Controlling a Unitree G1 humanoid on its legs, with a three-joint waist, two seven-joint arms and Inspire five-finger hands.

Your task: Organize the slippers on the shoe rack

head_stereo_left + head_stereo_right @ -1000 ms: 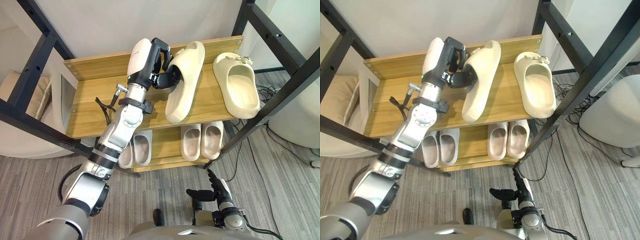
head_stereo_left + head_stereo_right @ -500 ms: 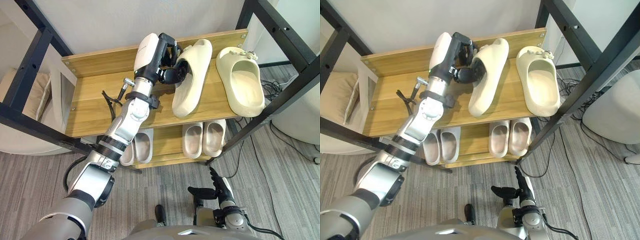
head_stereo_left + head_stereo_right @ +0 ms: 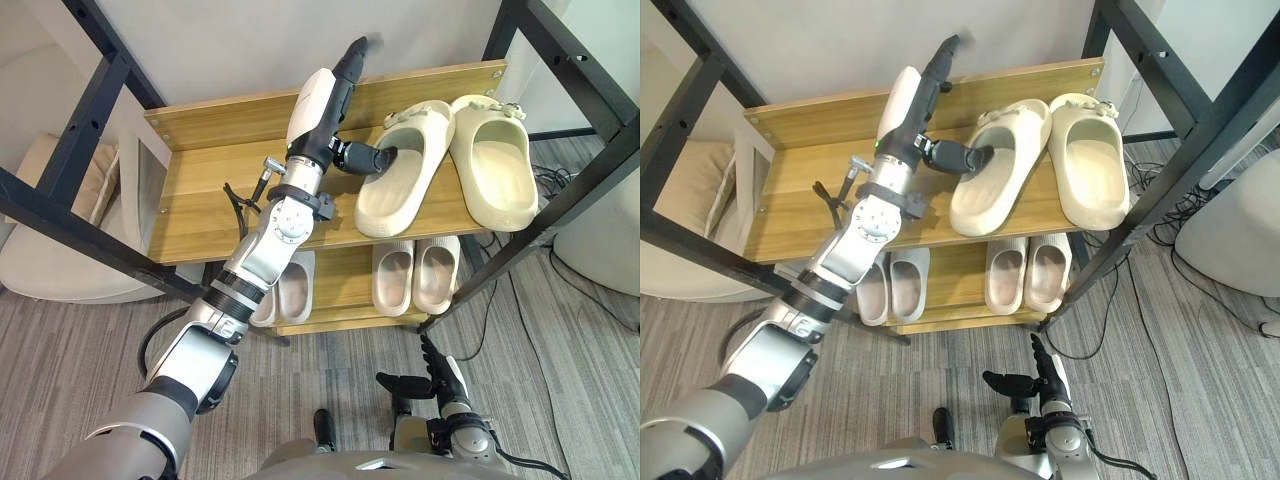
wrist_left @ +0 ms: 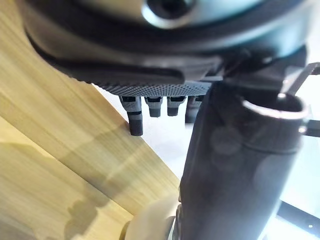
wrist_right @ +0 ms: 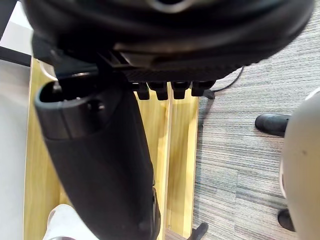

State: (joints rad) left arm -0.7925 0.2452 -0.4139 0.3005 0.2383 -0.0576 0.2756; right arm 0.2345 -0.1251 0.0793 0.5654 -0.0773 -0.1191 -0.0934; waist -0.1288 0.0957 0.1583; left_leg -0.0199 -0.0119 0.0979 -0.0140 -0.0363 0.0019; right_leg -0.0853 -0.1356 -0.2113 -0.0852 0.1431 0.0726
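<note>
On the left hand (image 3: 322, 105), the fingers (image 3: 352, 62) blur at the tips against the wall (image 3: 220, 50). Its thumb tip meets the strap of the cream slipper (image 3: 400, 190); whether it tucks underneath I can't tell. The top shelf (image 3: 200, 210) hides the toes of the lower right pair (image 3: 415, 285), and the left arm (image 3: 265, 235) covers part of the lower left pair (image 3: 298, 290).

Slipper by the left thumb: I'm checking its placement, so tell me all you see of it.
The cream slipper looks like moulded foam, with a wide band over the toe. It lies sole down on the top shelf, toe towards the wall, heel near the front edge, slightly angled, close against its mate. The thumb of the open left hand touches its band.
</note>
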